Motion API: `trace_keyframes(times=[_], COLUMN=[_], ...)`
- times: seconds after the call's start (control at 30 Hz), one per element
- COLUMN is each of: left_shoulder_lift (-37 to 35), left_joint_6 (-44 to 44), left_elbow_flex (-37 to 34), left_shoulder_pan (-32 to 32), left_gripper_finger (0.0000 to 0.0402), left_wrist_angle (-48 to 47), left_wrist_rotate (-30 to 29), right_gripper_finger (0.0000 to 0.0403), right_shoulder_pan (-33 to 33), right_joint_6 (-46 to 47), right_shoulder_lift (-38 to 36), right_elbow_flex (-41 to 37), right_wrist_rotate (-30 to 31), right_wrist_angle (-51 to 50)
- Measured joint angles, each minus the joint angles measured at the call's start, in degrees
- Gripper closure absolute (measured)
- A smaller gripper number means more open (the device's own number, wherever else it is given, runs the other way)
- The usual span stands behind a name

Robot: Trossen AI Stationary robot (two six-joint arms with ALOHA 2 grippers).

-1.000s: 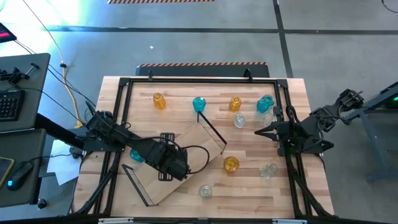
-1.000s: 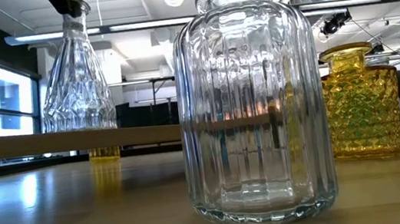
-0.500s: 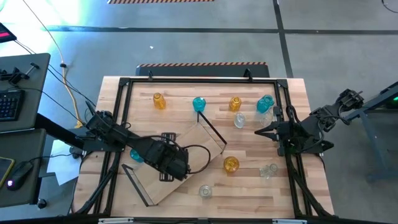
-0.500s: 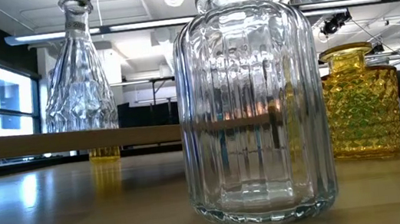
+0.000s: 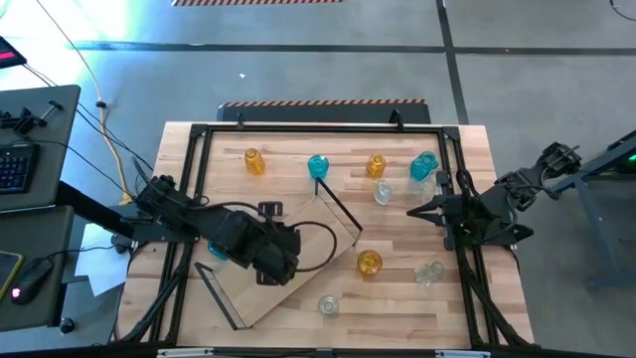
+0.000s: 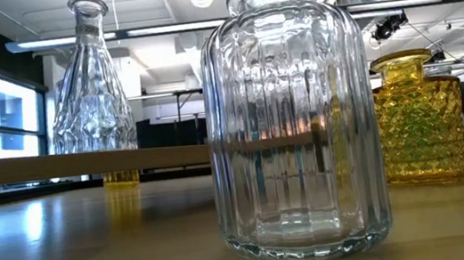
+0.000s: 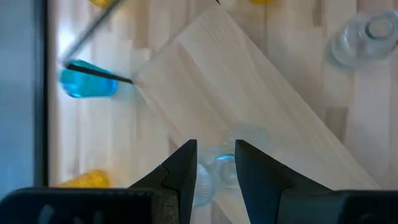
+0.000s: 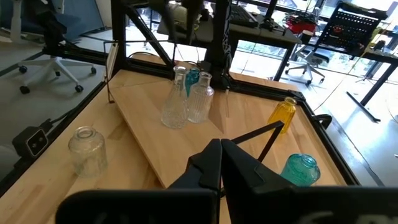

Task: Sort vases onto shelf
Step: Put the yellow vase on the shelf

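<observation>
The shelf (image 5: 318,234) lies slantwise on the table, a light board with black wire frames at both ends. A tall clear vase (image 6: 87,82) stands on its base on the board, beside a ribbed clear vase (image 8: 200,99). My left gripper (image 7: 214,152) hangs open right above the tall vase's mouth (image 7: 225,169), clear of it and out of the low view. Its arm (image 5: 268,249) hides both vases from above. My right gripper (image 8: 221,149) waits shut at the table's right edge (image 5: 422,211). Amber (image 5: 370,262), teal (image 5: 318,166) and clear (image 5: 328,305) vases stand around the shelf on the table.
Along the far side stand an amber vase (image 5: 254,161), another amber one (image 5: 376,164), a teal one (image 5: 424,164) and a clear one (image 5: 383,192). A clear vase (image 5: 429,270) is at the near right. A teal vase (image 5: 217,249) sits beside the left arm. A black frame (image 5: 298,129) rims the table.
My left gripper has risen straight up off the tall clear vase's neck and out of the low view, tipping a little as it went. The vase stays upright on the shelf board where it was.
</observation>
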Motion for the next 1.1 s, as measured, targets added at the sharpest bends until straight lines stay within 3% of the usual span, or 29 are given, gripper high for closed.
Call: trace_keyframes(times=[0.17,0.4,0.5,0.63,0.8,1.1], left_shoulder_lift=[-4.86,-13.37,-16.30,-19.15,-20.17,-17.87], left_joint_6=[-2.74,-5.86,-7.02,-10.70,-11.71,-7.53], left_elbow_flex=[-0.02,0.00,0.00,0.04,0.02,-0.02], left_shoulder_pan=[0.99,3.48,5.70,9.49,13.01,15.89], left_gripper_finger=[0.0300,0.0300,0.0300,0.0300,0.0300,0.0300], left_wrist_angle=[-0.01,-0.03,-0.03,-0.04,-0.03,-0.01], left_wrist_rotate=[-7.34,-28.55,-34.72,-34.83,-29.17,-27.06], right_gripper_finger=[0.0402,0.0402,0.0402,0.0402,0.0402,0.0402], right_shoulder_pan=[0.00,0.00,0.00,-0.02,-0.02,-0.89], right_joint_6=[0.97,2.14,4.57,9.21,13.31,9.07], right_shoulder_lift=[0.02,0.11,0.52,3.34,10.24,28.00], right_elbow_flex=[0.00,0.00,0.00,0.00,0.12,10.26], right_wrist_rotate=[-1.08,-0.75,1.74,2.27,-1.76,-9.39], right_wrist_angle=[-0.64,-1.79,-1.96,-3.97,-4.30,-7.70])
